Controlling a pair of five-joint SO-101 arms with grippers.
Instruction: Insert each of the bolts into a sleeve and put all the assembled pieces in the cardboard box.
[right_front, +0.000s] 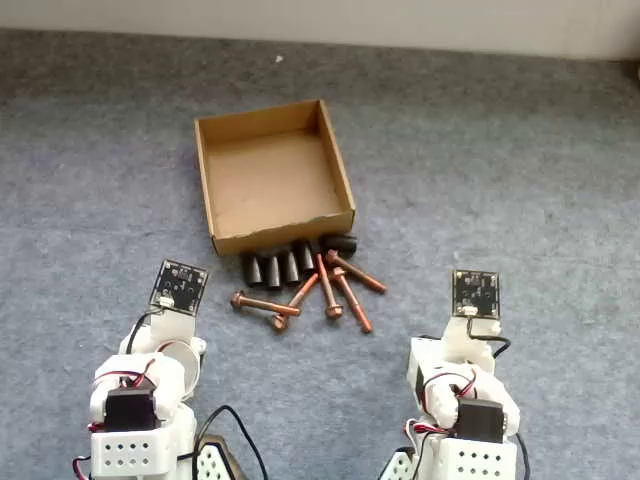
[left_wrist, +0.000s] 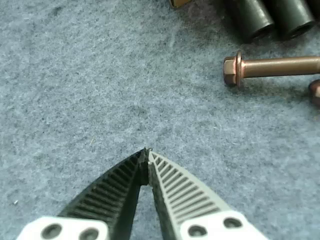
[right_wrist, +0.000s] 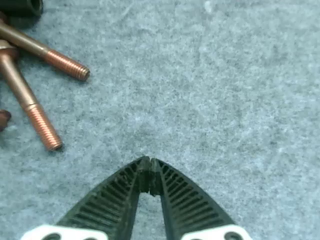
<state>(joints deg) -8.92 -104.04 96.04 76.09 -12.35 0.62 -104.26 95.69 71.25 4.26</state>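
An open cardboard box (right_front: 208, 192) sits on grey carpet, nothing inside it. Just in front of it lie several black sleeves (right_front: 290, 262) in a row and several copper bolts (right_front: 330, 285) scattered beside them. My left gripper (left_wrist: 146, 152) is shut over bare carpet, with a bolt head (left_wrist: 232, 70) and two sleeves (left_wrist: 252, 20) ahead of it. My right gripper (right_wrist: 148, 161) is shut over bare carpet too, apart from two bolt shafts (right_wrist: 35, 117) and a sleeve (right_wrist: 20, 7) at the view's corner. In the high view the left arm (right_front: 150, 395) and right arm (right_front: 465, 390) stand at the near edge.
Grey carpet (right_front: 520, 170) stretches wide around the box on both sides. A pale wall strip (right_front: 400, 20) bounds the far edge. Cables (right_front: 235, 425) trail between the arm bases.
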